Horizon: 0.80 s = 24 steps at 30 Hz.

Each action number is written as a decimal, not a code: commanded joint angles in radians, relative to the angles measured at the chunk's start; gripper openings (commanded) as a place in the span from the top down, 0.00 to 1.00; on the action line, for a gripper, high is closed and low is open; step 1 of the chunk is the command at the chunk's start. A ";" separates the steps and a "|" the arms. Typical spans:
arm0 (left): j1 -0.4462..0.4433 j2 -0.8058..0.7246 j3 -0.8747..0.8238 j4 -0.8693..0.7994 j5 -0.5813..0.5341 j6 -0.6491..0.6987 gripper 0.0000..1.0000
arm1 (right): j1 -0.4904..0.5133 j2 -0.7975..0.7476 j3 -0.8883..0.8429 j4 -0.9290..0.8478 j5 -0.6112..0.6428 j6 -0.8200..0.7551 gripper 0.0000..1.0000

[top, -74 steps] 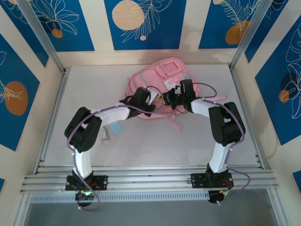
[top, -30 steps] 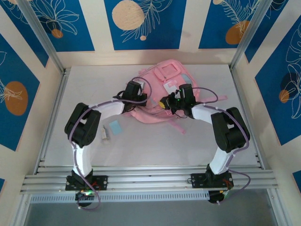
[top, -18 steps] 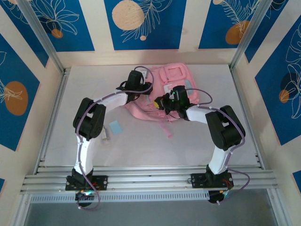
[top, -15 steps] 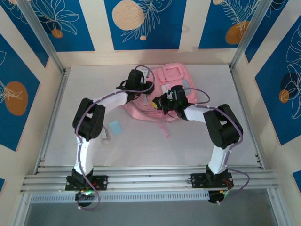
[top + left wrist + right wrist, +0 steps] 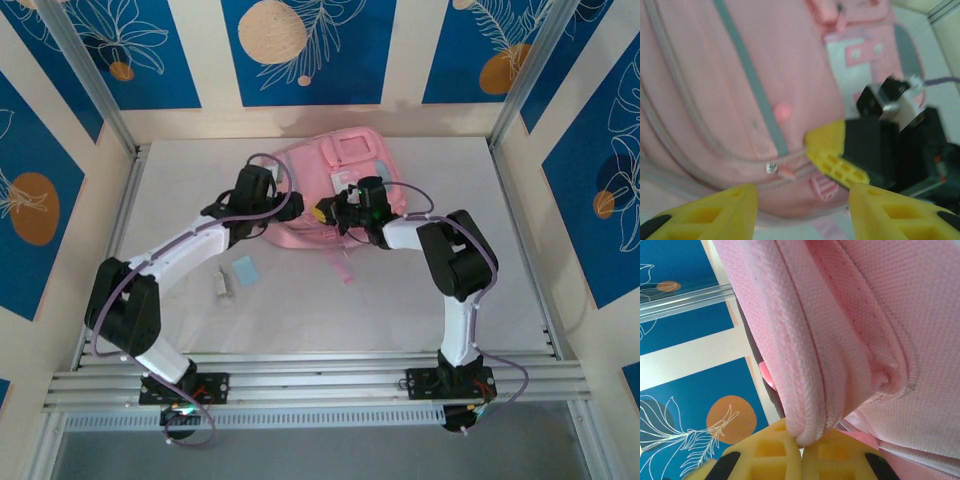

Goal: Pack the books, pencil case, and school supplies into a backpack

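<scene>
The pink backpack (image 5: 352, 160) lies at the back middle of the table, front pockets up. My right gripper (image 5: 322, 213) is at its near edge, shut on a fold of the backpack's pink rim (image 5: 810, 405). My left gripper (image 5: 278, 205) hovers above the backpack's left part, open, with nothing between its fingers (image 5: 720, 212). In the left wrist view the backpack (image 5: 715, 75) with its grey-blue trim lies ahead, and the right gripper's yellow finger (image 5: 836, 156) presses at its zip edge. A light-blue square (image 5: 243, 270) and a small white oblong piece (image 5: 222, 285) lie on the table. Books and pencil case are hidden.
Metal rails run along the table's left, right and near sides. Blue-and-cream patterned walls enclose the back and sides. A pink strap (image 5: 343, 268) trails toward the near side from the backpack. Both arms reach in low over the table's middle.
My left gripper opened and drew back leftward, rising above the backpack. The right gripper slid left, still clamped on the rim, and the backpack shifted left with it.
</scene>
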 commanded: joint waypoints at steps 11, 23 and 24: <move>-0.066 0.134 -0.068 0.137 -0.033 -0.230 0.51 | 0.011 0.100 0.019 0.178 -0.078 0.186 1.00; -0.066 0.202 0.037 0.183 -0.107 -0.213 0.61 | 0.011 0.100 0.006 0.197 -0.089 0.202 1.00; -0.067 0.200 0.045 0.168 -0.101 -0.216 0.62 | 0.010 0.102 0.004 0.199 -0.090 0.203 1.00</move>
